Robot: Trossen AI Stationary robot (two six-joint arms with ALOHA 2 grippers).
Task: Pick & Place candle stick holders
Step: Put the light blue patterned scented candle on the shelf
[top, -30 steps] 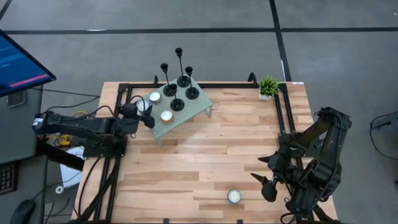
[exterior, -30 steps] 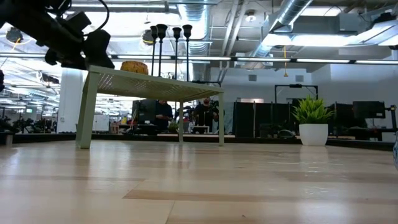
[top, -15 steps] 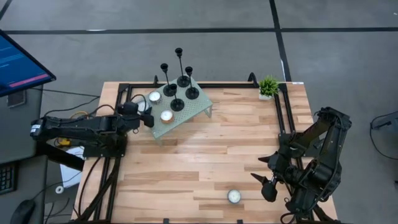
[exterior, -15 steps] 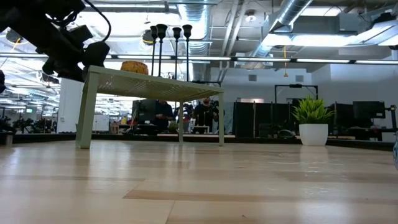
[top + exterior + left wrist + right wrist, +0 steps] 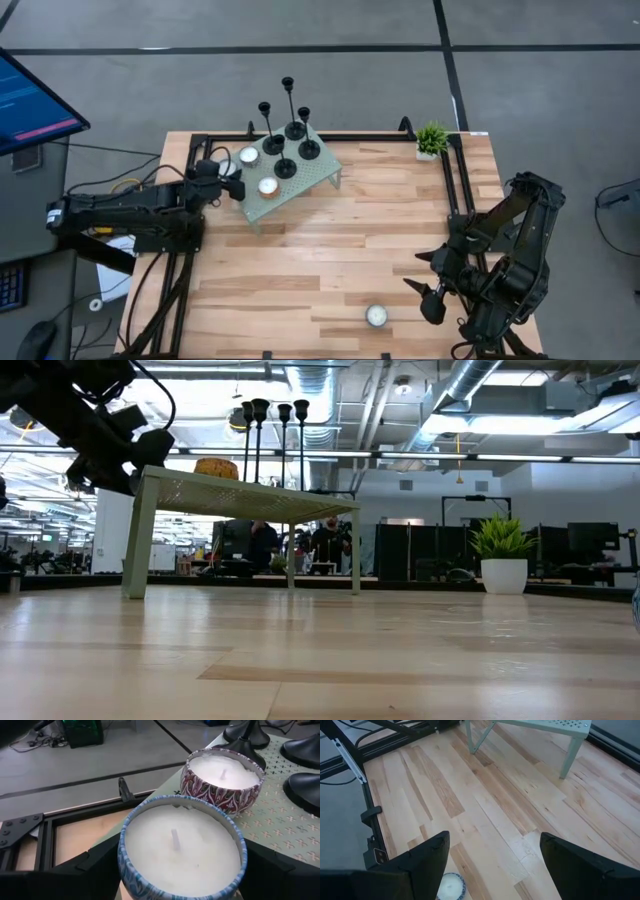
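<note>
At the far left corner of the counter (image 5: 330, 260), on the pale green perforated stand (image 5: 318, 176): four black candle stick holders (image 5: 288, 130) clustered upright, disc bases on the stand top, stems of differing heights, untouched by either arm. Beside them on the same stand, a white candle in a patterned red tin (image 5: 223, 777) and an orange one (image 5: 267, 186).

Just off the stand's left edge: left gripper (image 5: 226, 186), fingers (image 5: 95, 862) spread wide around a white candle in a blue-patterned tin (image 5: 182, 849), tin gripped on both sides and sitting right next to the red tin. Seen against the stand's corner from table height, raised off the wood (image 5: 110, 445).

Near the right front of the counter: right gripper (image 5: 432, 288), hovering, fingers (image 5: 427, 857) wide apart, holding nothing. One small tealight (image 5: 376, 316) lying on the wood just beside it. Small potted plant (image 5: 432, 138) at the far right corner, well apart from the holders
</note>
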